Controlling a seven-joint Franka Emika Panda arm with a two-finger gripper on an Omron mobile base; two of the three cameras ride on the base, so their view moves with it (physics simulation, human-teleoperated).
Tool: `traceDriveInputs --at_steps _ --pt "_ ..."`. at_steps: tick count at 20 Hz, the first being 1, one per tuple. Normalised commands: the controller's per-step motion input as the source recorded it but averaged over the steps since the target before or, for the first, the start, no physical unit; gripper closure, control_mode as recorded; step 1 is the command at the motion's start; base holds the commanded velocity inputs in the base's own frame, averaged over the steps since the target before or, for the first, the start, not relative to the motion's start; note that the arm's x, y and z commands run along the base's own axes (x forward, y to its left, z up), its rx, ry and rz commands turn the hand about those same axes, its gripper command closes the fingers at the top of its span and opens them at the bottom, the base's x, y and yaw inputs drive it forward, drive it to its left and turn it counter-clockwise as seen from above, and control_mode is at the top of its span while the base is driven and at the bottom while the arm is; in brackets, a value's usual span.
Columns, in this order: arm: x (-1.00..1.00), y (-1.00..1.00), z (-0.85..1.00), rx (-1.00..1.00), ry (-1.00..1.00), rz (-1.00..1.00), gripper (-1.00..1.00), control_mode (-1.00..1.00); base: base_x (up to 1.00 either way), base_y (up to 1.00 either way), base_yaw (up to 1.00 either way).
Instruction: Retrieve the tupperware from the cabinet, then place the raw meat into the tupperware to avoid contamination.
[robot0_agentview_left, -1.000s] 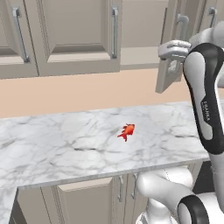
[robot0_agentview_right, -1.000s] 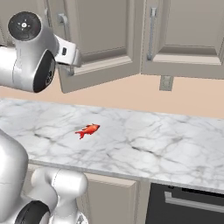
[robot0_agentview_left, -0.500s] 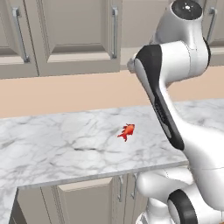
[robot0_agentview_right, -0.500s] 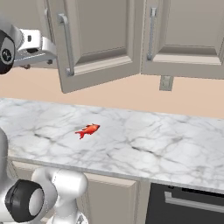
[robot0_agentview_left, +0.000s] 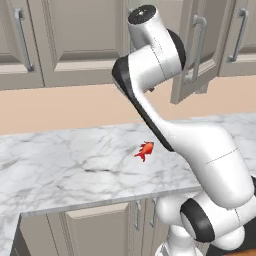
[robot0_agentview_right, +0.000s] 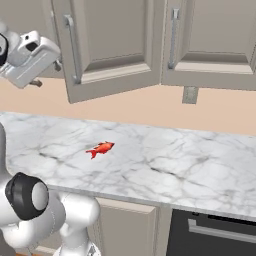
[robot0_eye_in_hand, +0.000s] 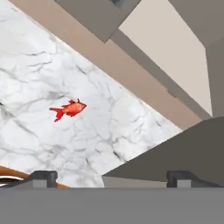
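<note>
With my gripper (robot0_eye_in_hand: 112, 177) wide open and empty beside the ajar cabinet (robot0_agentview_right: 112, 45) door, raw meat (robot0_agentview_left: 145, 149) lies mid-worktop (robot0_agentview_left: 60, 170); next, I judge, reach inside for the tupperware.

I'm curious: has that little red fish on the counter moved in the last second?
No. The raw meat lies on the same marble veins of the counter.

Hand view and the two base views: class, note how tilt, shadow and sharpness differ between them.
Hand view: strongly rolled, so the marble counter runs diagonally; the raw meat is crisp. Left base view: level, evenly lit, no glare, only a faint shadow beside the raw meat. Right base view: level, soft shading under the open cabinet door.
</note>
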Motion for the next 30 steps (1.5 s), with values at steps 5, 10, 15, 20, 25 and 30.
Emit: traceDriveInputs --at_steps 5,10,15,20,25,30 --pt "0.35 0.02 -0.17 -0.34 0.27 0.01 -1.0 -1.0 0.0 0.0 0.0" --pt "-0.11 -0.02 -0.19 -0.28 0.22 -0.04 -1.0 -1.0 0.0 0.0 0.0" --pt "0.48 0.09 0.0 -0.27 0.28 -0.01 -1.0 -1.0 0.0 0.0 0.0" --pt "0.35 -0.56 -0.09 -0.08 0.37 -0.02 -1.0 -1.0 0.0 0.0 0.0" --pt "-0.1 -0.72 -0.14 -0.02 0.32 -0.07 -1.0 -1.0 0.0 0.0 0.0" --pt "-0.73 -0.62 -0.2 0.0 0.03 -0.1 -1.0 -1.0 0.0 0.0 0.0"
